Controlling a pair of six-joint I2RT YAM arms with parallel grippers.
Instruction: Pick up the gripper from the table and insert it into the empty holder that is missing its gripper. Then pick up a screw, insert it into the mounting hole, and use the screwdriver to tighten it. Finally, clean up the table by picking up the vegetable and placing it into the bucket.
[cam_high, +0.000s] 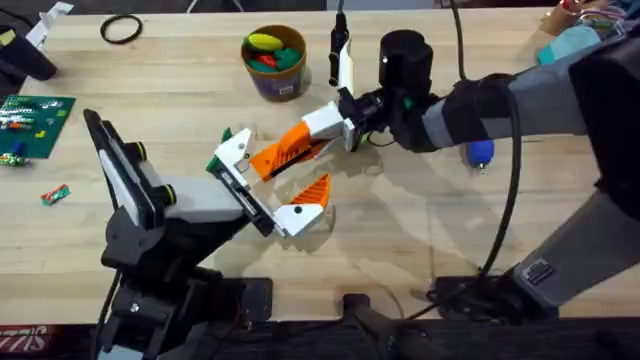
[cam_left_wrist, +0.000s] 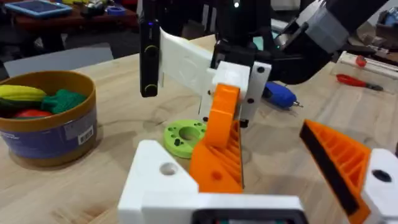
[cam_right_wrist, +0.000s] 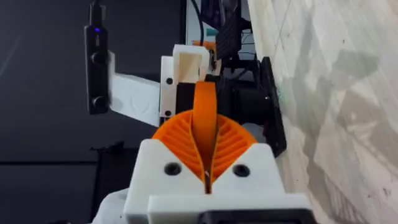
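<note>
My left hand is released, with its one finger standing wide of the holder. The gripper lies level, pointing outward, with its foot at the holder's free side. I cannot tell if it is fully seated. My right hand is clenched on it from the side. Farther on the surface, the bucket holds toy pieces.

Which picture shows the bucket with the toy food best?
The overhead view: the bucket sits whole on the table, with its round rim and the toys inside. The left wrist view cuts off part of it at the edge.
</note>
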